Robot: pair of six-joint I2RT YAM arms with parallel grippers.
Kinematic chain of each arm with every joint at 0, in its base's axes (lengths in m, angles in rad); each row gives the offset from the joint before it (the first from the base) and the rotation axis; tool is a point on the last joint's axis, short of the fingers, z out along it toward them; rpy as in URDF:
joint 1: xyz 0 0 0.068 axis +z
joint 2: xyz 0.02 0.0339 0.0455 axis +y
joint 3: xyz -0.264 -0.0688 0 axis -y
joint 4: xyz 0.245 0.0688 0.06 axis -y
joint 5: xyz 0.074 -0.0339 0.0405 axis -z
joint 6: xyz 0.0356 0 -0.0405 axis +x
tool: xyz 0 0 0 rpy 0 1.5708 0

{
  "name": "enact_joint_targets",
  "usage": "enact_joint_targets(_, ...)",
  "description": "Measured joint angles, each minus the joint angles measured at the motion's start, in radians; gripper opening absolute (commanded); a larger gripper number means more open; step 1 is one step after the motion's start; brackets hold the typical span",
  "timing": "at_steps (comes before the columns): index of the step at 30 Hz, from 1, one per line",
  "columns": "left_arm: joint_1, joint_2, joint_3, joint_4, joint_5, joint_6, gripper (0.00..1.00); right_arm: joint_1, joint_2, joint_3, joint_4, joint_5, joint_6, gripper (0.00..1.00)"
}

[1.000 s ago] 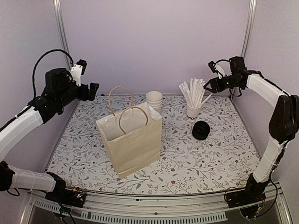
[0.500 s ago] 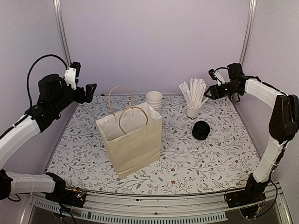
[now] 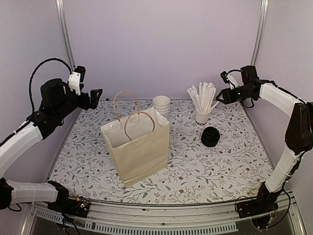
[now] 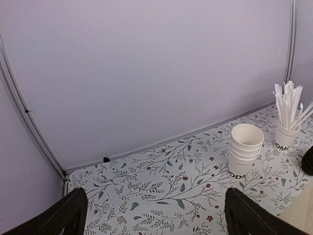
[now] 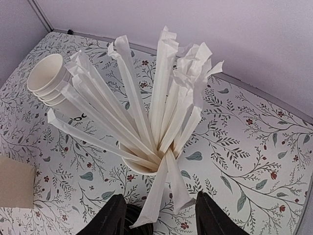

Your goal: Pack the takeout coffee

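The right gripper (image 5: pixel 157 205) is held just above the cup of straws (image 3: pixel 202 105), a little toward 3 o'clock in the top view. Its jaws are seen apart, and nothing is clamped in them. The left gripper (image 4: pixel 155 208) is held high at 10 o'clock from the paper bag (image 3: pixel 139 147). Its jaws are spread very wide, and nothing is held in them.

The coffee cups (image 3: pixel 161 105) are stacked at 12 o'clock from the paper bag, near the back wall (image 3: pixel 161 49). No lids are on them. The black lids (image 3: pixel 211 136) are piled at 3 o'clock from the paper bag. It seems nothing is packed yet.

Trouble can be expected here. The straws (image 5: pixel 161 98) are fanned out wide right under the right gripper. If the right gripper is brought down here, the straws could be bumped. The cup of straws could be tipped over, as it looks light and top-heavy. It could also be grabbed by mistake, since it looks like the coffee cups. The coffee cups may be stuck together, so too many could be lifted at once. The paper bag is thin and could be knocked over.

Compared with a second before, the right gripper is found a bit lower. The left arm is found pulled back toward 9 o'clock. The paper bag, coffee cups, black lids and straws are not moved.
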Motion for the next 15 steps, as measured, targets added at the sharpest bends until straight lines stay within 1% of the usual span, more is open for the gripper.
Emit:
enact_joint_targets(2,0.0,0.0,0.0,0.0,0.002,0.0,1.0,0.0,-0.013,-0.009,0.0,0.0,0.005,0.42)
enact_joint_targets(12,0.0,0.013,0.0,-0.001,0.026,0.0,1.0,0.0,-0.072,-0.023,-0.034,-0.004,0.013,0.36)
enact_joint_targets(15,0.001,0.014,0.0,-0.001,0.032,0.0,1.0,0.0,-0.074,-0.023,-0.053,-0.005,0.01,0.32)
